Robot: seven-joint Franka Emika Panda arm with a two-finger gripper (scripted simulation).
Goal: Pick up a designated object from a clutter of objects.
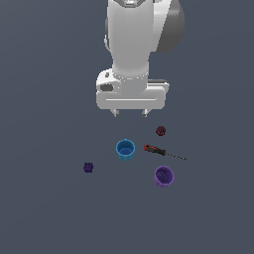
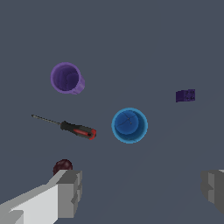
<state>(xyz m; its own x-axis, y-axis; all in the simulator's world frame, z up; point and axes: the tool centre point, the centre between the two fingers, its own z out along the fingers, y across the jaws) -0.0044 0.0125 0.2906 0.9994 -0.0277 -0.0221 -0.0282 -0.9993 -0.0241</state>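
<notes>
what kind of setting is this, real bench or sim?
Almost certainly a simulated tabletop: a flat, featureless dark grey surface with no edges or walls in view. Flatly shaded small things lie scattered on it, a blue cup, a purple cup and a screwdriver, under an open gripper.

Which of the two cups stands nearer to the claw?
The blue cup, which stands almost directly below the open claw. The purple cup is farther away, beyond the screwdriver, toward the exterior view's right.

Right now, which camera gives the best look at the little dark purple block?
The wrist view: the dark purple block appears larger there, blocky faces visible, nothing covering it. In the exterior view the block is only a tiny dark speck, toward that view's left of the blue cup.
</notes>
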